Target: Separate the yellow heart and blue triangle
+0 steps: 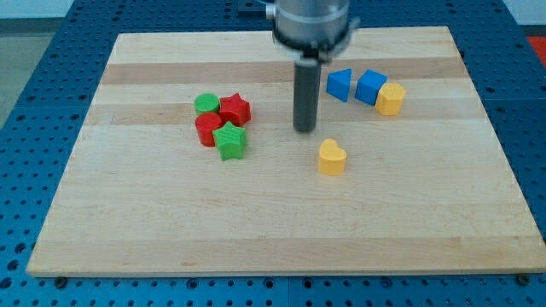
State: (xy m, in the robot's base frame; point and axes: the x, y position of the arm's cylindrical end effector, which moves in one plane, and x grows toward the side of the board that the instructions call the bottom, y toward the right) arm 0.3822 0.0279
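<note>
The yellow heart point(332, 158) lies near the middle of the wooden board point(256, 230). The blue triangle point(339, 84) lies higher up and slightly to the right, well apart from the heart. My tip point(305, 130) stands on the board between them, just up and left of the heart and down and left of the triangle, touching neither.
A blue cube point(371, 87) sits right of the triangle, with a yellow block point(391, 99) touching its right side. At the left, a green circle point(206, 105), red star point(235, 109), red block point(207, 130) and green star point(229, 141) form a tight cluster.
</note>
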